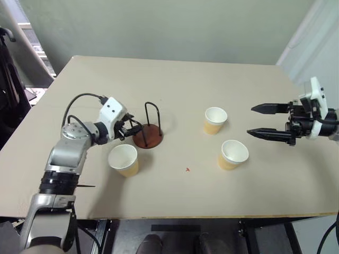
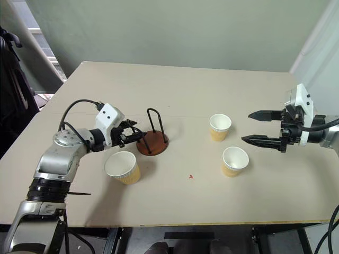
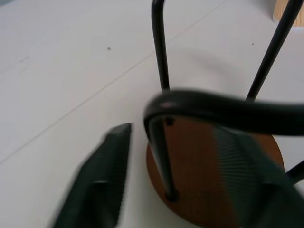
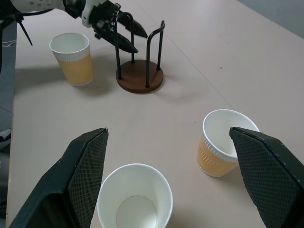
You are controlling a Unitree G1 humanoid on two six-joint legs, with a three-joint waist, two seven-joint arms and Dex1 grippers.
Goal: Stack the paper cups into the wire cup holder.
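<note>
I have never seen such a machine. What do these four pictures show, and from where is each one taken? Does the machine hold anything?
This is a humanoid robot with two arms. Each arm ends in an end effector with two black fingers. Two pictures come from cameras in its head, looking down over a pale table. The other two come from a camera on each wrist, looking along that arm's fingers.

On the table stand three paper cups, all upright and empty, and a wire cup holder with a round brown base.

The left end effector has its fingers on either side of one wire loop of the holder; whether it grips the loop is unclear. The right end effector is open, empty, beside two cups.
</note>
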